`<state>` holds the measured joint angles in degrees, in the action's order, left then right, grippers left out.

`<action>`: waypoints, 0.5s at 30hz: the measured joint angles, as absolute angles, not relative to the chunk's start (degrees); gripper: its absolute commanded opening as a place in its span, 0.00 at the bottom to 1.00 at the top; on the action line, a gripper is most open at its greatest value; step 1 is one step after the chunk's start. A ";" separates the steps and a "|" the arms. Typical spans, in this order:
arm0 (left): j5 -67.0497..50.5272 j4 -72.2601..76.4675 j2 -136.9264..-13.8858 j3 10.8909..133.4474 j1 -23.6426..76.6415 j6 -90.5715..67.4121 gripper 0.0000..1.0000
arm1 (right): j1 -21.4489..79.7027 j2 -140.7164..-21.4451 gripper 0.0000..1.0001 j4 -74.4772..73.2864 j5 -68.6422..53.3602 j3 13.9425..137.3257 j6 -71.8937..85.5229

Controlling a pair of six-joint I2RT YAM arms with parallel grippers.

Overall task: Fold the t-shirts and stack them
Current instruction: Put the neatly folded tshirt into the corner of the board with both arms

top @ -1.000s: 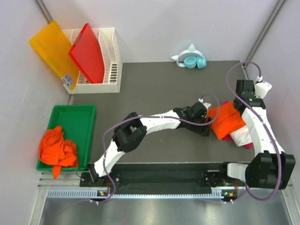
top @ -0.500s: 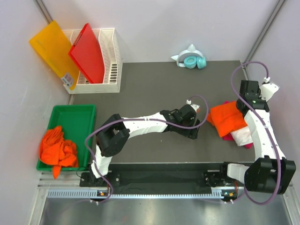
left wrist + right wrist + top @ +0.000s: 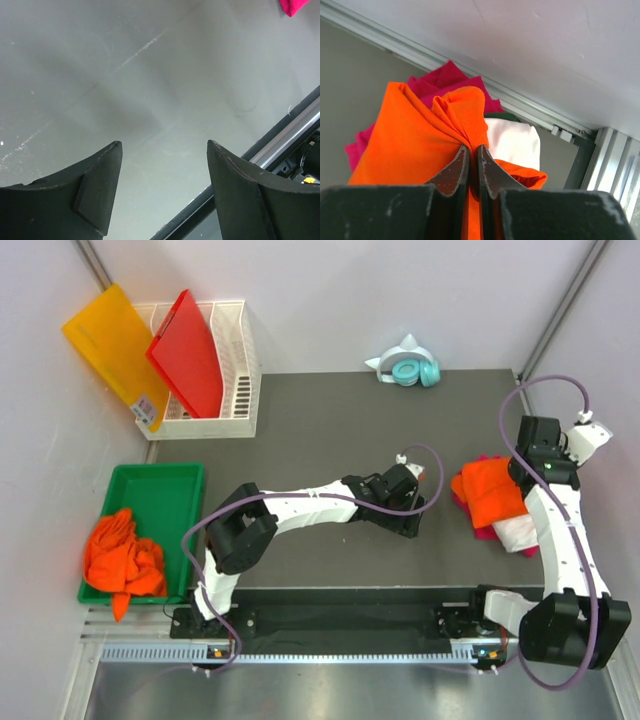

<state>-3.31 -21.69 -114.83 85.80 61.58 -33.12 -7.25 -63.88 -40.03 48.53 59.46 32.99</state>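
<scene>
Right gripper [image 3: 472,150] pinched shut on orange t-shirt [image 3: 488,492] atop magenta t-shirt [image 3: 445,75] and white t-shirt [image 3: 512,140] by the grey mat's [image 3: 330,440] right edge, left gripper [image 3: 165,145] spread wide over mid-frame mat, well apart from them, loose orange shirts [image 3: 122,555] in green bin [image 3: 160,472] lower left.

Found a stack of t-shirts [image 3: 490,495] on the table [image 3: 320,440], at its right side; a heap of t-shirts [image 3: 122,555] in the bin [image 3: 160,472] off its left edge; a rack [image 3: 240,370] behind the bin; headphones [image 3: 413,371] at the far edge.

Magenta-pink cloth t-shirt [image 3: 445,76] mostly hidden under folded bright orange cloth t-shirt [image 3: 405,135]; soft white t-shirt [image 3: 514,140] partly covered too.
</scene>
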 measured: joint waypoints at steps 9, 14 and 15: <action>-2.44 -23.31 -114.80 85.80 61.58 -33.08 0.73 | -13.65 -65.30 0.00 -41.06 42.41 54.61 36.75; -2.04 -23.92 -114.76 85.80 61.58 -33.08 0.73 | -14.15 -65.84 0.00 -42.15 40.32 52.84 39.07; -2.02 -24.01 -114.74 85.80 61.58 -33.08 0.73 | -14.17 -65.80 0.00 -42.57 40.21 52.45 39.48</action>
<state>-2.02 -24.01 -114.74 85.80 61.58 -33.08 -14.17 -65.80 -42.57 40.21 52.45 39.48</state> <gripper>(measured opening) 0.729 0.046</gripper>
